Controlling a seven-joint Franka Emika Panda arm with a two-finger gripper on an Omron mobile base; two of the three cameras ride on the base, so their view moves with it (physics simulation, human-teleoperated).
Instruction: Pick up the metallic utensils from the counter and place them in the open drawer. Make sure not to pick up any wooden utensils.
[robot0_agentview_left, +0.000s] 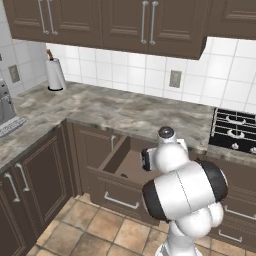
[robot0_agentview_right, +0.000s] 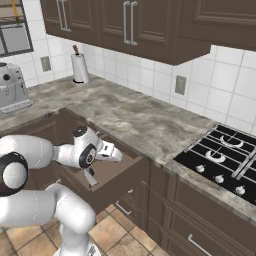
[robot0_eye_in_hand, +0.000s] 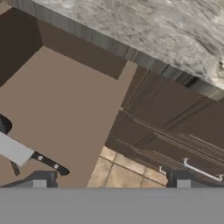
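Observation:
The open drawer (robot0_agentview_left: 116, 159) (robot0_agentview_right: 127, 167) (robot0_eye_in_hand: 65, 100) juts out under the marbled counter (robot0_agentview_left: 125, 110) (robot0_agentview_right: 135, 117) (robot0_eye_in_hand: 153, 30). My gripper (robot0_agentview_right: 116, 155) (robot0_eye_in_hand: 110, 181) hovers over the drawer, open, with its fingertips (robot0_eye_in_hand: 39, 181) far apart and nothing between them. The knife (robot0_eye_in_hand: 17, 151) (robot0_agentview_right: 90, 177), with a broad silver blade and a black handle, is inside the drawer space, below and to one side of the fingers, with the dark grey spoon partly under it. Whether it rests on the drawer floor I cannot tell. The fork and the wooden spoon are out of view.
A black stove (robot0_agentview_left: 235, 130) (robot0_agentview_right: 220, 155) sits in the counter to the right. A paper towel roll (robot0_agentview_left: 55, 74) (robot0_agentview_right: 79, 68) and a coffee machine (robot0_agentview_right: 12, 87) stand at the far left. Upper cabinets hang overhead. Closed drawers with bar handles (robot0_eye_in_hand: 201, 170) flank the open one, above a tiled floor.

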